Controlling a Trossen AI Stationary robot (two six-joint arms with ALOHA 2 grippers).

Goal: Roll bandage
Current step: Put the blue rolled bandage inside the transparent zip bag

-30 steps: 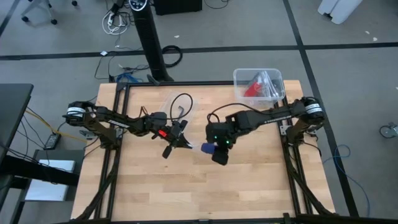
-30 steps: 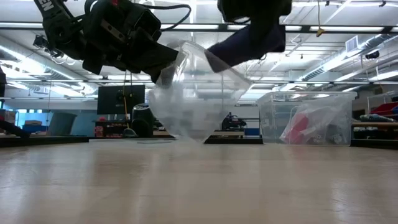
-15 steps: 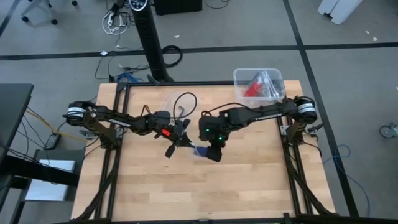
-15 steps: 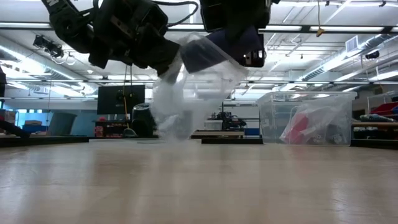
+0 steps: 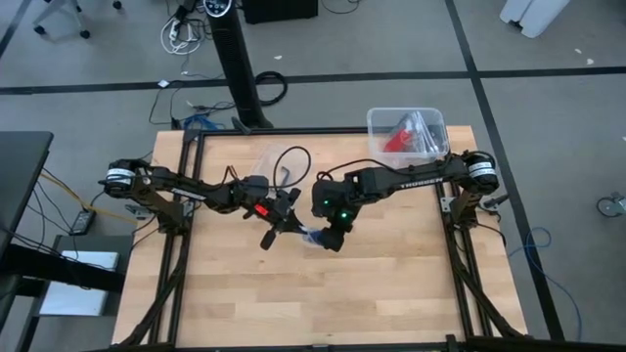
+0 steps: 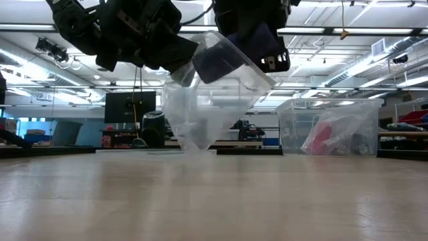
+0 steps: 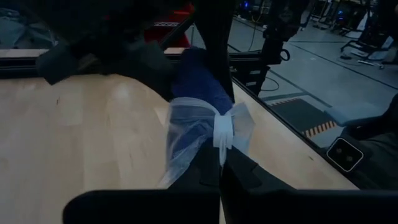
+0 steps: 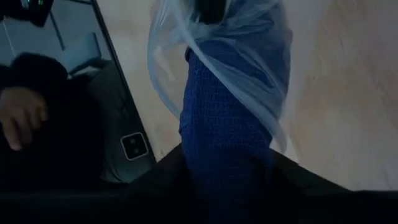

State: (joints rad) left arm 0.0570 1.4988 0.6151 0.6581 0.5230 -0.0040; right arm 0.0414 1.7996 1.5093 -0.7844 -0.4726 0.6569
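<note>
above mid-table, the left gripper (image 5: pixel 277 224) pinches a clear bag (image 6: pixel 207 100); the right gripper (image 5: pixel 330 236), jaws around the rolled bandage (image 8: pixel 224 124), feeds it in. loosening early could drop it.

Carrying the bandage (image 6: pixel 215 59) leftward over the table, closing in on the left gripper (image 5: pixel 281 224); now pushing the blue roll into the mouth of the clear bag (image 6: pixel 200 107); bag swinging, hanging fuller below.
</note>
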